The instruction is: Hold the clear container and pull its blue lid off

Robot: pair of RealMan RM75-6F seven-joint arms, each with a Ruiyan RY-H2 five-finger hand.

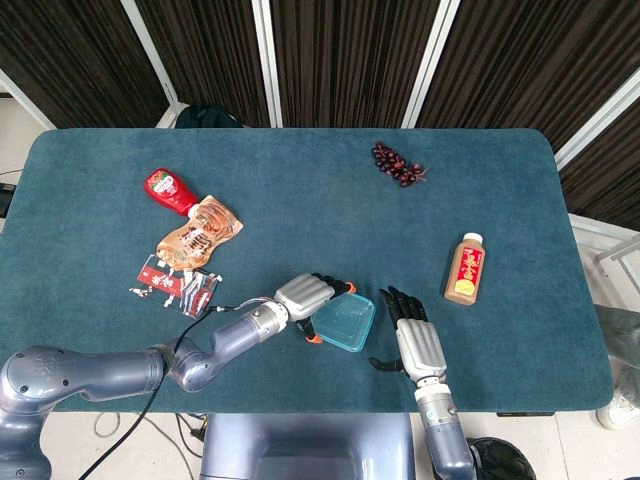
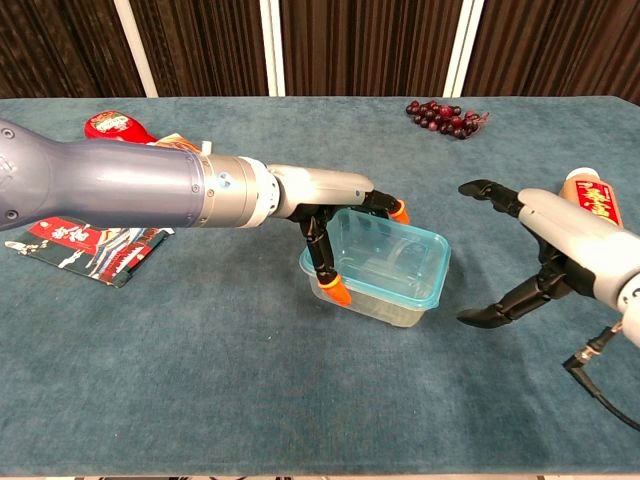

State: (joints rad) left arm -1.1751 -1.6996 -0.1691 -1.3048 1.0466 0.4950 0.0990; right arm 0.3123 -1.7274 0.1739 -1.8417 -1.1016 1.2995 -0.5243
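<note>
The clear container with its blue lid (image 1: 345,321) (image 2: 385,267) sits near the table's front edge, slightly tilted. My left hand (image 1: 305,297) (image 2: 335,215) grips its left end, orange-tipped fingers over the far rim and down the near side. My right hand (image 1: 408,335) (image 2: 545,250) is open just right of the container, fingers spread toward it without touching.
A brown drink bottle (image 1: 466,268) (image 2: 592,203) lies right of my right hand. Dark grapes (image 1: 398,164) (image 2: 446,116) sit at the back. A red ketchup bottle (image 1: 170,190), an orange pouch (image 1: 198,233) and a dark snack packet (image 1: 175,284) lie at the left.
</note>
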